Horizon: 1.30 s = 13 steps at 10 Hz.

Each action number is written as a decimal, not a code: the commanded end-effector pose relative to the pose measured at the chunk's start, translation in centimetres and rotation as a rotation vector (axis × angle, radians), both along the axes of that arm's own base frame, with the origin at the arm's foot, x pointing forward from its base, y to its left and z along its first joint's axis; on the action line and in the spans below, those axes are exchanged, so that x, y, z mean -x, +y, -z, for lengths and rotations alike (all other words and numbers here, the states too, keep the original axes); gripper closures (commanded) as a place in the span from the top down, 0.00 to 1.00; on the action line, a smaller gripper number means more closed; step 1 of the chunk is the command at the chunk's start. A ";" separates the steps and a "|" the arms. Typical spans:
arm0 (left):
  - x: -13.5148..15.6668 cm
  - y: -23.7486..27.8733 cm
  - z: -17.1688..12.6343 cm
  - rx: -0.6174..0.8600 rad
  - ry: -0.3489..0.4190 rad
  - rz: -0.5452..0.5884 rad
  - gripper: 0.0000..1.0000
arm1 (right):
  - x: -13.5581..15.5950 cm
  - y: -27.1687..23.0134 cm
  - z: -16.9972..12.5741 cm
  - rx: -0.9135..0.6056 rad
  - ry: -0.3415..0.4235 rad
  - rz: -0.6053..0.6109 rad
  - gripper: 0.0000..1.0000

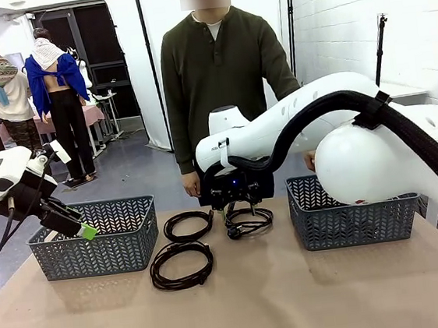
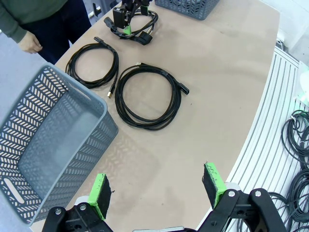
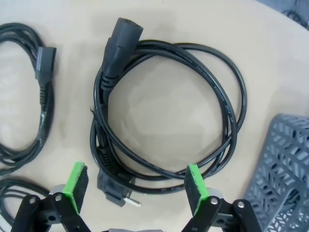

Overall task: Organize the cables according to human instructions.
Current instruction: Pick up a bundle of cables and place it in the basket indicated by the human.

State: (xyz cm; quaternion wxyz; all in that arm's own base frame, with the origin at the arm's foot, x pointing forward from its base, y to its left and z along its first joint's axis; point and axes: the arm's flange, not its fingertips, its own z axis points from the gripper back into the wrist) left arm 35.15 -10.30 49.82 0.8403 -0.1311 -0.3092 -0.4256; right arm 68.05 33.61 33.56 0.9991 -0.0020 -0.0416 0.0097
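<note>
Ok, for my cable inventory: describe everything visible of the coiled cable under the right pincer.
Thin black rubbery power cord in a loose several-turn loop, flat on the tan table. A moulded socket end crosses its rim; a pinned plug lies opposite. The open right pincer hovers above it.

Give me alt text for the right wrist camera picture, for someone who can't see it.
The right gripper, jaws open with green pads, hangs above a coiled black power cable lying on the tan table. Another black cable lies at the picture's left edge, and a grey lattice basket corner shows at lower right.
</note>
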 end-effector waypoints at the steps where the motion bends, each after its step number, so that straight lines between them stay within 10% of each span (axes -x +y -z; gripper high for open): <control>1: -0.2 0.2 0.1 0.011 0.003 0.010 1.00 | -1.6 0.2 0.1 -0.008 0.002 0.016 1.00; 13: -0.2 0.2 0.1 0.011 0.003 0.010 1.00 | -2.3 1.6 2.0 -0.019 0.019 0.007 1.00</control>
